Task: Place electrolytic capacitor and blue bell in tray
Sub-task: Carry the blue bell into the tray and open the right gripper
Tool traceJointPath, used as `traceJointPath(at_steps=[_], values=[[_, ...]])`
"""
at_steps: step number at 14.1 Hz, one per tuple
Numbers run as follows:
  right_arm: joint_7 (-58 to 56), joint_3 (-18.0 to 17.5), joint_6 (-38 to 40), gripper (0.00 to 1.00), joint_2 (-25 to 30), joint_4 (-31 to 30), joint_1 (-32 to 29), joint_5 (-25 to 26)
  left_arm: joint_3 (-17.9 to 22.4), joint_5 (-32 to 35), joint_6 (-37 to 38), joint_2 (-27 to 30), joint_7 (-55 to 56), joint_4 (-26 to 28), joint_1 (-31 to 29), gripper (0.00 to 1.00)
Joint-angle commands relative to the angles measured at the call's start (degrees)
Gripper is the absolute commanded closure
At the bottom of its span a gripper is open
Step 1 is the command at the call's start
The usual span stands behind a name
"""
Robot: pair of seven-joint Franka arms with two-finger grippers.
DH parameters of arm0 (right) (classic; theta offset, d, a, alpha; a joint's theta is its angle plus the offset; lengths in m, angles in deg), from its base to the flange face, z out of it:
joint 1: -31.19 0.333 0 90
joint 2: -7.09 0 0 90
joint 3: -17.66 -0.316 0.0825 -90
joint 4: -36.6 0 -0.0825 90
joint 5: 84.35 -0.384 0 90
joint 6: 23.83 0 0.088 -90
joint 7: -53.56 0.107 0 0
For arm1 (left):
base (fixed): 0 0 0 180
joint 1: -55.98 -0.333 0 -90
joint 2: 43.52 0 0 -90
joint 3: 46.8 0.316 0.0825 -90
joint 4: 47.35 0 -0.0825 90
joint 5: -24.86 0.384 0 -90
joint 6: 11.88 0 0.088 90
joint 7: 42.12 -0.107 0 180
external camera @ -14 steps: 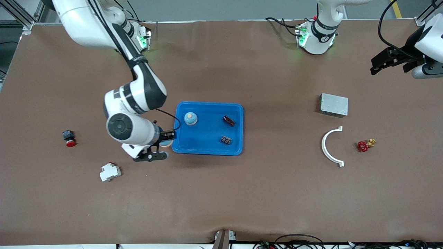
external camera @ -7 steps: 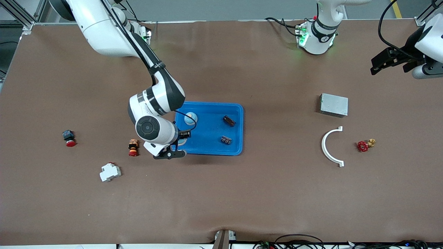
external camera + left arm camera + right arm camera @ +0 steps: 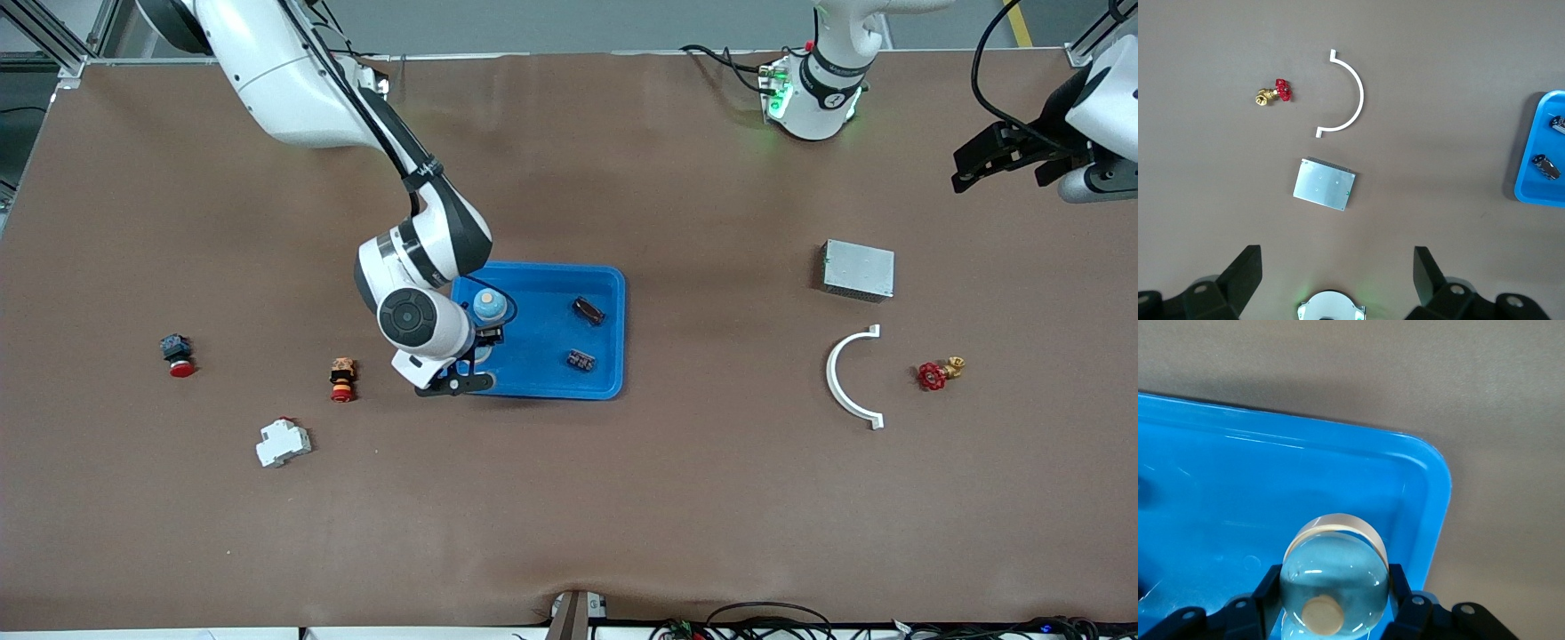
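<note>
The bright-blue tray (image 3: 533, 267) lies mid-table. My right gripper (image 3: 476, 356) is shut on a blue bell (image 3: 1335, 580) with a cream button and holds it low over the tray's corner toward the right arm's end, inside the rim (image 3: 1431, 473). In the front view my wrist hides most of this bell. A second blue bell (image 3: 489, 305) stands in the tray beside it. A dark cylindrical capacitor (image 3: 588, 310) and a small dark component (image 3: 581, 360) lie in the tray. My left gripper (image 3: 1336, 280) is open, empty and waits high over the left arm's end of the table (image 3: 978, 164).
A grey metal box (image 3: 858, 269), a white curved piece (image 3: 840, 378) and a red-handled valve (image 3: 932, 375) lie toward the left arm's end. A red push button (image 3: 178, 354), an orange button (image 3: 341, 379) and a white breaker (image 3: 283, 442) lie toward the right arm's end.
My right gripper has carried the bell from beside the tray to over the tray's corner. The orange button has come into view. The left arm has not moved.
</note>
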Motion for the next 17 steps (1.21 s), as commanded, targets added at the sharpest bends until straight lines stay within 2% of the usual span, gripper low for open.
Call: traceJointPath(at_steps=[1, 4, 9, 12, 13, 14, 15, 16, 17], values=[[0.58, 0.43, -1.6, 0.97, 0.64, -1.86, 0.37, -1.19, 0.05, -1.03, -0.04, 1.54, -0.98, 1.11, -0.4, 0.0], [0.58, 0.43, -5.28, 0.97, 0.03, -3.35, 0.45, -1.19, 0.05, -1.03, -0.04, 1.54, -0.98, 1.2, -0.4, 0.0], [0.67, 0.43, -6.97, 0.97, -1.12, -3.35, 0.81, -1.19, 0.05, -1.03, -0.04, 1.54, -0.98, 1.11, -0.4, 0.0], [0.67, 0.43, -7.23, 0.87, -1.29, -3.27, 0.81, -1.19, 0.05, -1.03, -0.04, 1.37, -0.98, 1.02, -0.4, 0.0], [0.67, 0.43, -7.06, 0.74, -1.29, -3.18, 0.72, -1.19, 0.05, -1.03, -0.13, 1.37, -0.98, 1.02, -0.4, 0.0], [0.67, 0.43, -7.06, 0.56, -1.29, -3.09, 0.46, -1.19, 0.05, -1.03, -0.04, 1.28, -1.07, 0.93, -0.31, 0.0], [0.67, 0.43, -6.88, 0.25, -1.21, -3.09, 0.45, -1.19, 0.05, -1.03, -0.04, 1.19, -1.33, 0.85, -0.31, 0.0], [0.67, 0.43, -6.71, 0.0, -1.03, -3.09, 0.45, -1.19, 0.05, -1.03, -0.04, 1.1, -1.33, 0.76, -0.31, 0.0], [0.67, 0.43, -6.36, 0.0, -0.94, -3.0, 0.54, -1.19, 0.05, -1.03, -0.04, 1.02, -1.33, 0.67, -0.31, 0.0]])
